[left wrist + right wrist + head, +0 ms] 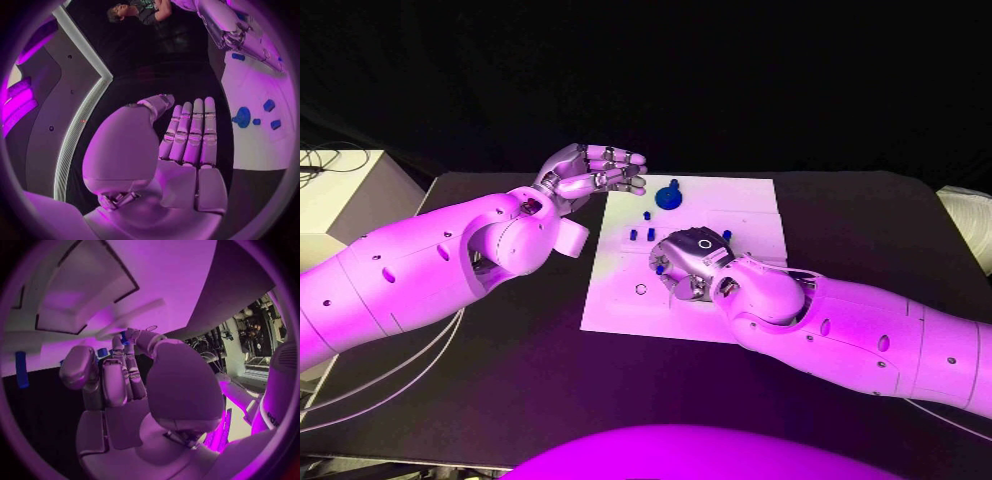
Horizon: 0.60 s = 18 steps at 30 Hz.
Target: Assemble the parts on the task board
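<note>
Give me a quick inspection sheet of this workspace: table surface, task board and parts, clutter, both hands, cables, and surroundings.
Surface: black table, with the white task board lying in its middle.
Job's things: a large round blue part near the board's far edge; small blue parts nearer the centre.
Clutter: nothing seen.
Hands: left hand is off the board's far left corner, fingers curled, nothing seen in it; right hand rests over the board's centre, and what lies under its fingers is hidden.
Cables: pale cables run beneath the left arm; another by the right arm at the table's edge.
Surroundings: a pale box left of the table, dark backdrop behind.
</note>
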Available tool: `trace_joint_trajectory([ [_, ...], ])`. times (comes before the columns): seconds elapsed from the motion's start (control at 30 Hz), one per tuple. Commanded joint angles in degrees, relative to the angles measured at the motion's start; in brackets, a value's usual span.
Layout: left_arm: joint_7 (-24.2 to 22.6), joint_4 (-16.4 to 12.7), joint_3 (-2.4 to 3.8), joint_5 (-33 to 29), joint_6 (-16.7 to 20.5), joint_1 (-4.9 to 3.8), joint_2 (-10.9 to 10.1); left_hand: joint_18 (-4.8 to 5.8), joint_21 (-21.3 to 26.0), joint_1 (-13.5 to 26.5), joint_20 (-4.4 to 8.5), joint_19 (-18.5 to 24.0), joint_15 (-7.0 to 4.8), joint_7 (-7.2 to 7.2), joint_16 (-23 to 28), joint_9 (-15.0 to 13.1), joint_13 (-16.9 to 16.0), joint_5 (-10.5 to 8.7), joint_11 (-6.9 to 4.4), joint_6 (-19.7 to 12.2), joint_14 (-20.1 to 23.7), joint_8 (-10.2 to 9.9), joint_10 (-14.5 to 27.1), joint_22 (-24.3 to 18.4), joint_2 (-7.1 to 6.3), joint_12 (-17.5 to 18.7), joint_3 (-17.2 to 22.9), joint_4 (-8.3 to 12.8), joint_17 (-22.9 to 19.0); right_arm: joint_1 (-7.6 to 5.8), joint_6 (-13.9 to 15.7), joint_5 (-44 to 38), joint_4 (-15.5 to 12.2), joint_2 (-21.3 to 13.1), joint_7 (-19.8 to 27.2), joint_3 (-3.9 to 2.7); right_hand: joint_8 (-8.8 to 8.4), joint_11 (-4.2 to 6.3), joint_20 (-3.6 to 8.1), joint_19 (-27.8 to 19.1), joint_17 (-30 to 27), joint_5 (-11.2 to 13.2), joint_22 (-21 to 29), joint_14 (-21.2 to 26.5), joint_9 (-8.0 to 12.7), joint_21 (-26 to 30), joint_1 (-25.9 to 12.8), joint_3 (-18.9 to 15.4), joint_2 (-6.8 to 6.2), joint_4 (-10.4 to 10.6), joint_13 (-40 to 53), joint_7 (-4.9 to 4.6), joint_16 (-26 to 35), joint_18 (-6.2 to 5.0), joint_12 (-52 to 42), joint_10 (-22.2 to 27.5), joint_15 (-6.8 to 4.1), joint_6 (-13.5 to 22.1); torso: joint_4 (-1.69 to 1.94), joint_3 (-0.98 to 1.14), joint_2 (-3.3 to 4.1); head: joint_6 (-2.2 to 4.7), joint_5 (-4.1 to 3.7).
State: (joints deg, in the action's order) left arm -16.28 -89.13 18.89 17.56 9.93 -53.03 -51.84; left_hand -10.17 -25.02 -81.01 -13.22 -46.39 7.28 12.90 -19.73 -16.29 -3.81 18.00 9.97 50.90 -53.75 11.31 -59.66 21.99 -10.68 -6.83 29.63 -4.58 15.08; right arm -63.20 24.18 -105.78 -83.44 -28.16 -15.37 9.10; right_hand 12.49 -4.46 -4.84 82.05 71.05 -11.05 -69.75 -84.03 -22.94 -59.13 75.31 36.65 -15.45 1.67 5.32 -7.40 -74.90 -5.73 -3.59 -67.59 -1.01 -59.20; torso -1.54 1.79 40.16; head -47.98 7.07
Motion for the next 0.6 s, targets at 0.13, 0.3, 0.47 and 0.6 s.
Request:
trace_joint_trajectory([
  [0.13, 0.1, -0.2, 0.04, -0.2, -1.1, 0.01, 0.0, 0.0, 0.9, 0.4, 0.01, -0.4, 0.48, 0.45, 0.8, 0.2, -0.1, -0.31, 0.28, -0.6, 0.3, -0.3, 0.7, -0.4, -0.01, 0.2, -0.4, -0.2, 0.3, 0.09, 3.1, 0.2, -0.1, -0.2, 0.5, 0.05, -0.63, -0.16, -0.14, -0.2, 0.0, -0.1, 0.1, -1.2, 0.2, 0.3, -0.4, -0.7, -0.66, 0.3, -0.1, -0.24, 0.1, -0.28, 0.1, 0.8, 0.63, 0.8, 0.0, 0.0, 0.02, 0.21, -0.53],
  [0.3, 0.3, -0.1, 0.04, -0.2, -1.3, 0.01, 0.0, 0.0, 1.0, 0.4, -0.03, -0.4, 0.51, 0.47, 0.9, 0.2, -0.1, -0.31, 0.31, -0.7, 0.3, -0.3, 0.8, -0.5, 0.01, 0.2, -0.4, -0.2, 0.4, 0.09, 5.0, 0.3, -0.2, -0.3, 0.5, 0.05, -0.91, -0.29, -0.25, -0.3, -0.4, -0.1, 0.5, -1.1, 0.3, 0.8, -0.4, -1.1, -0.85, 0.4, -0.2, -0.26, 0.4, -0.36, 0.1, 1.5, 0.75, 1.1, 0.02, 0.04, 0.02, 0.21, -0.54],
  [0.47, 0.4, -0.1, 0.04, -0.2, -1.4, 0.01, 0.0, -0.01, 1.1, 0.4, -0.04, -0.4, 0.53, 0.48, 1.0, 0.2, -0.1, -0.32, 0.32, -0.7, 0.3, -0.4, 0.8, -0.6, 0.02, 0.2, -0.4, -0.2, 0.4, 0.12, 7.8, 0.7, -0.6, -0.6, 0.6, 0.05, -1.35, -0.34, -0.33, -0.2, -0.4, -0.1, 0.5, -1.1, 0.4, 1.0, -0.3, -1.6, -0.9, 0.5, -0.3, -0.17, 0.4, -0.38, 0.0, 2.1, 0.8, 1.7, 0.0, 0.05, 0.03, 0.25, -0.57],
  [0.6, 0.4, -0.1, 0.04, -0.2, -1.4, 0.01, 0.0, -0.01, 1.1, 0.4, -0.04, -0.4, 0.53, 0.48, 1.0, 0.2, -0.1, -0.32, 0.32, -0.7, 0.3, -0.4, 0.8, -0.6, 0.02, 0.2, -0.4, -0.2, 0.4, 0.15, 9.9, 1.2, -1.2, -0.9, 0.8, 0.05, -1.45, -0.33, -0.33, -0.2, -0.3, -0.1, 0.5, -1.2, 0.4, 0.9, -0.2, -1.7, -0.88, 0.5, -0.2, -0.15, 0.3, -0.37, 0.0, 2.1, 0.8, 1.9, 0.01, 0.04, 0.02, 0.29, -0.6],
])
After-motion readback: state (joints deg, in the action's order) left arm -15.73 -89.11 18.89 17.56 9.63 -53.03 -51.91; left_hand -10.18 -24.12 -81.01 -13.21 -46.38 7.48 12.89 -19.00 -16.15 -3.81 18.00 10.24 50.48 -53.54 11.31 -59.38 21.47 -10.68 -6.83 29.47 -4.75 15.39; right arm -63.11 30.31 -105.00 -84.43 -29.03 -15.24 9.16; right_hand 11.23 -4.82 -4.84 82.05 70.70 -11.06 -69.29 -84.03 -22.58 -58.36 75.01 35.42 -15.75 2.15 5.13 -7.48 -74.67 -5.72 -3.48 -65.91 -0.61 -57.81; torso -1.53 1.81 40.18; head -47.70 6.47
